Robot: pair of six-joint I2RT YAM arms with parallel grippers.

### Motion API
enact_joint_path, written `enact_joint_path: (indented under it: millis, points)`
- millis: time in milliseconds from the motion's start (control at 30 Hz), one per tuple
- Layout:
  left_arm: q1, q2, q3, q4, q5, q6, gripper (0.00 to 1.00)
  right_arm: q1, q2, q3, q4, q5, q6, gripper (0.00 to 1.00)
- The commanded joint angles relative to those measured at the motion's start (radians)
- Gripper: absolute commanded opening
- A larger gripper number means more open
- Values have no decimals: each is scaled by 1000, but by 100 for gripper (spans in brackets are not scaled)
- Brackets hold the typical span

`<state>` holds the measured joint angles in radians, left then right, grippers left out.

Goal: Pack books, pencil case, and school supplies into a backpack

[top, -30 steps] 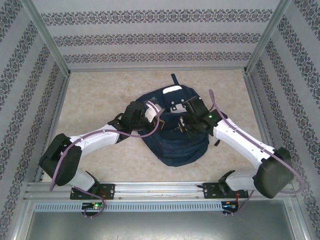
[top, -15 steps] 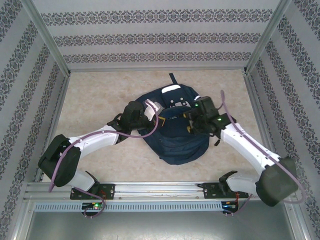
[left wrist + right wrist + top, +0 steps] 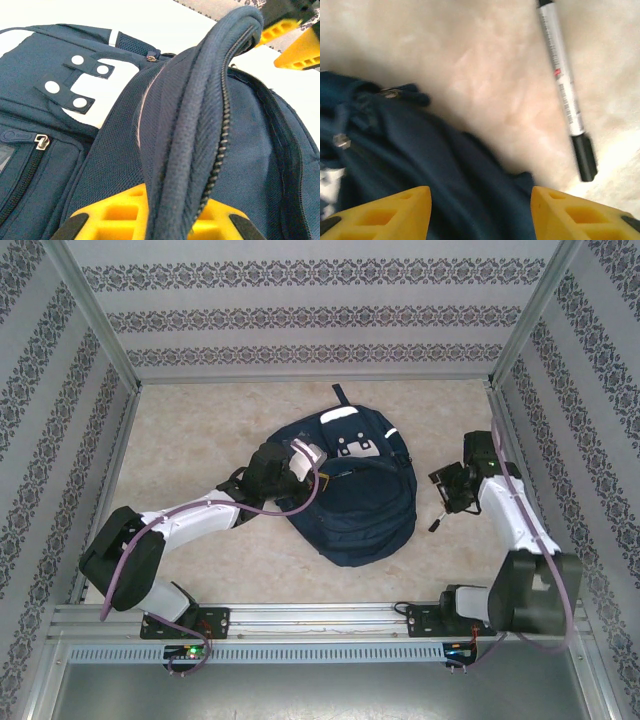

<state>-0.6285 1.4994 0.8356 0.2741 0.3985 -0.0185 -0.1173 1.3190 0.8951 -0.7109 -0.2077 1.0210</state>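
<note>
**Left arm pinches the backpack's rim, right arm hangs open beside it**

We see the left arm reach in low from the backpack's left side. Its left gripper (image 3: 300, 462) is clamped on the raised zippered rim of the backpack (image 3: 355, 500), which lies mid-table. The right arm folds up along the backpack's right side. The right gripper (image 3: 480, 212) hangs there with its jaws apart and nothing between them. The slim silver pen with black ends (image 3: 563, 85) lies on the table just right of the backpack, apart from the fabric.

In the left wrist view the yellow fingers (image 3: 107, 217) are cut off by the frame edge, and the raised rim hides the backpack's inside. The right wrist view is blurred, so we cannot read the pen's print.

The table (image 3: 200, 430) is beige and marbled. Walls (image 3: 320, 315) papered in grey ornamental bands stand behind the backpack and on both sides of it.
</note>
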Motion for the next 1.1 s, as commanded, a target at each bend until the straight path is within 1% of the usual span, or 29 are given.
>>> enact_joint_path:
  millis: [0,100,200,267,333,367,433,533,633,800,867,1067]
  points:
    - [-4,-3,35,38,-21,21,0,-25,113,43,-53,14,-198,52]
    - [-3,-14,33,21,-28,31,0,-26,176,53,-54,86,-214,52]
    - [-4,-22,30,19,-28,32,0,-28,248,71,-79,119,-236,52]
    - [-4,-26,30,17,-27,31,0,-28,296,70,-70,104,-242,49]
    - [-3,-28,29,13,-28,32,0,-24,340,70,-70,95,-239,41]
    - [-3,-28,28,12,-28,34,0,-22,353,68,-85,112,-224,38]
    - [-4,-28,32,7,-30,38,0,-19,358,53,-83,142,-217,33]
    - [-3,-27,36,4,-32,40,0,-24,372,30,-62,137,-217,23]
    - [-4,-21,40,2,-30,41,0,-24,384,21,-60,125,-214,23]
    - [-3,-23,44,-7,-31,46,0,-24,371,18,-80,123,-214,29]
    - [-3,-26,41,-6,-33,45,0,-24,359,30,-101,132,-223,32]
    - [-3,-27,30,4,-29,41,0,-24,332,80,-163,190,-288,32]
